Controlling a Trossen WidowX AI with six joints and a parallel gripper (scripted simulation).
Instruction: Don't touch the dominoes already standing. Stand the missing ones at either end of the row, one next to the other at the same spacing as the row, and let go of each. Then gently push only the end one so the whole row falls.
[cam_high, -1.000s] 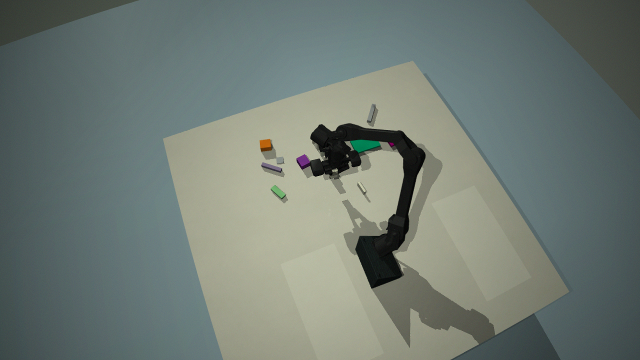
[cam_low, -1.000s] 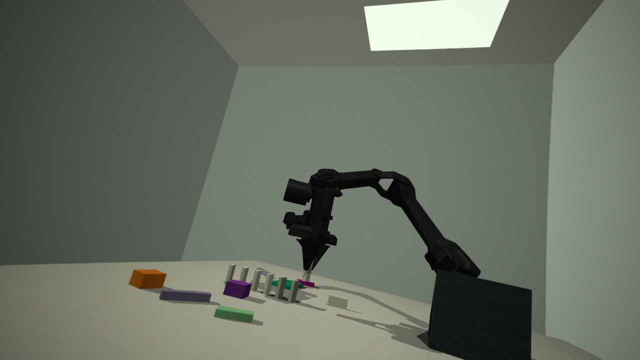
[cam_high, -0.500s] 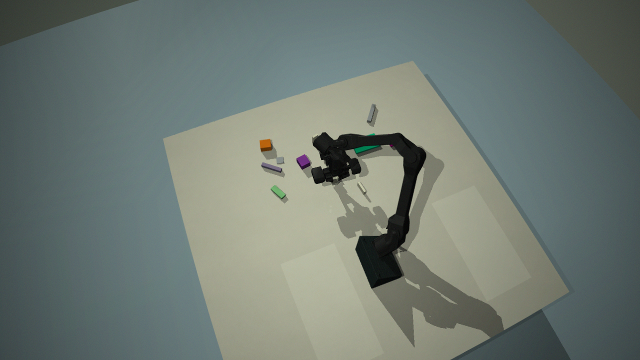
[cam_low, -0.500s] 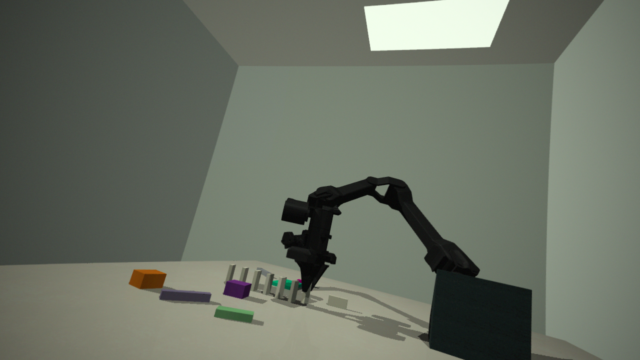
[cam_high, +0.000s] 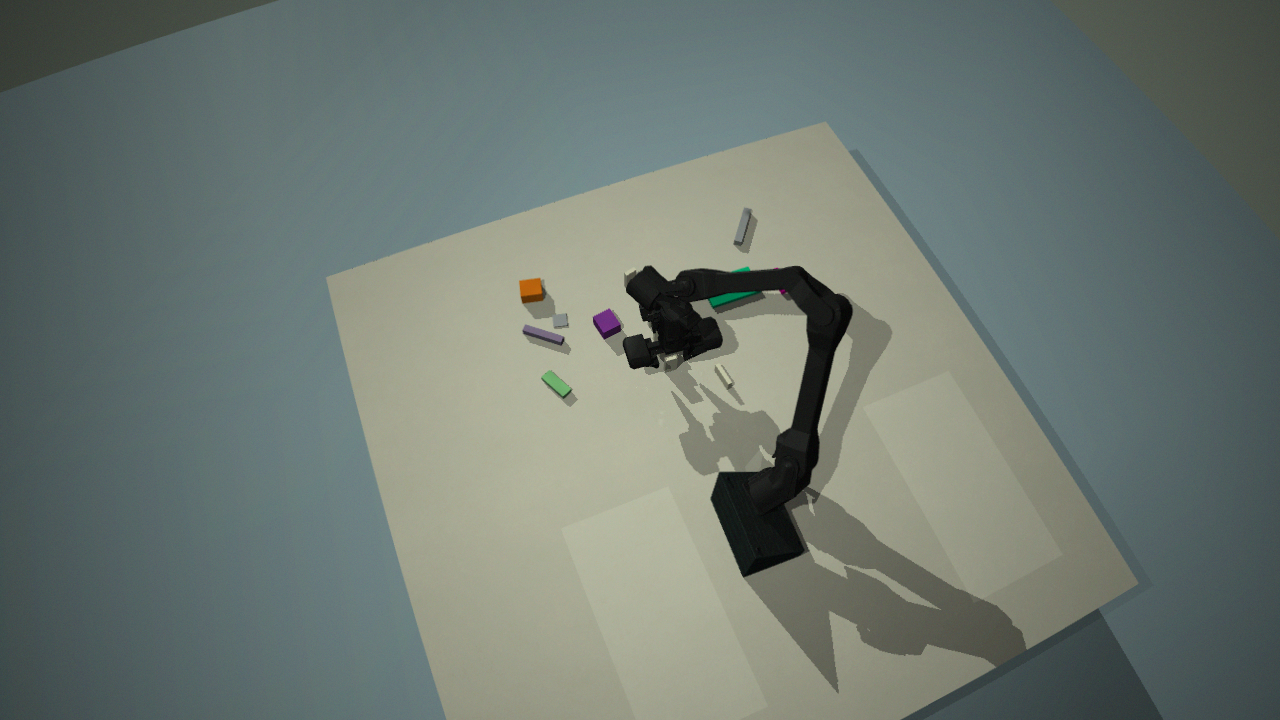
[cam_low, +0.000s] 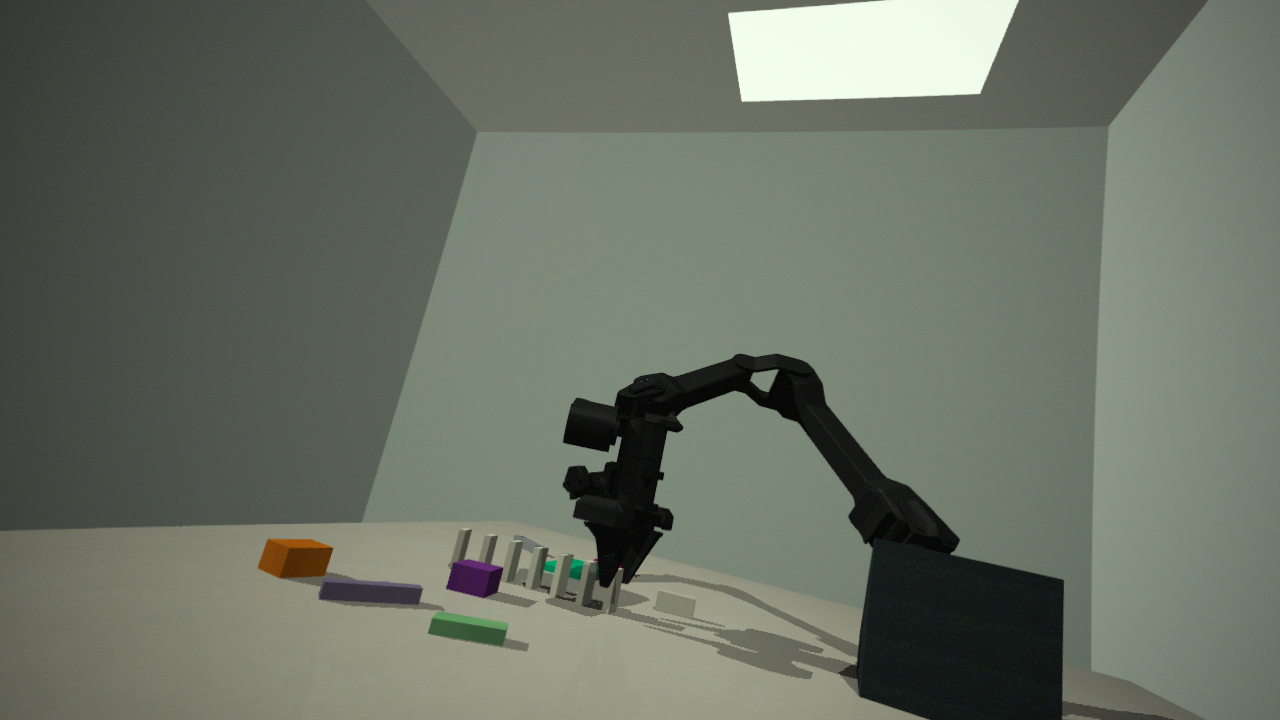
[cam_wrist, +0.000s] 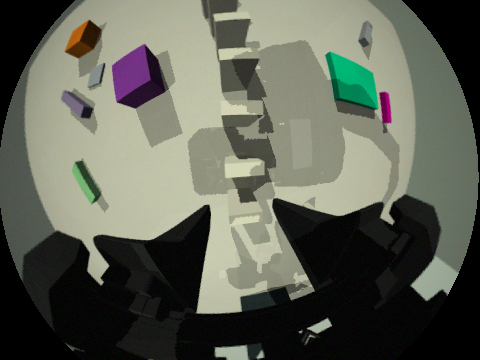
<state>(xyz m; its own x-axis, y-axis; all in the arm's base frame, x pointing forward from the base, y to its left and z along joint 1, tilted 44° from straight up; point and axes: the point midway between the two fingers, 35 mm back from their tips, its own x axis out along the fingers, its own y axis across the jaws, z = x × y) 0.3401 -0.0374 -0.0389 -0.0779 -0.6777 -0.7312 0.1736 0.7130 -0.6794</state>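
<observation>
My gripper (cam_high: 672, 354) (cam_low: 616, 582) (cam_wrist: 242, 207) is open, its fingertips low on either side of the cream domino (cam_high: 670, 361) (cam_low: 609, 602) (cam_wrist: 244, 207) at the near end of the row. That domino looks upright in the exterior view, partly hidden by a finger. Several other cream dominoes stand upright in line beyond it, including one mid-row (cam_low: 537, 569) (cam_wrist: 244, 167) and the far-end one (cam_low: 460, 545). The arm hides most of the row in the top view. One loose cream domino (cam_high: 724, 376) (cam_low: 674, 603) lies on its side nearer the arm's base.
A purple block (cam_high: 606, 323) (cam_low: 474, 578) (cam_wrist: 136, 77) is beside the row; a green slab (cam_high: 738, 293) (cam_wrist: 353, 82) is on the other side. An orange block (cam_high: 531, 290), a lilac bar (cam_high: 543, 334), a light green bar (cam_high: 556, 384) and a grey bar (cam_high: 742, 225) lie farther out.
</observation>
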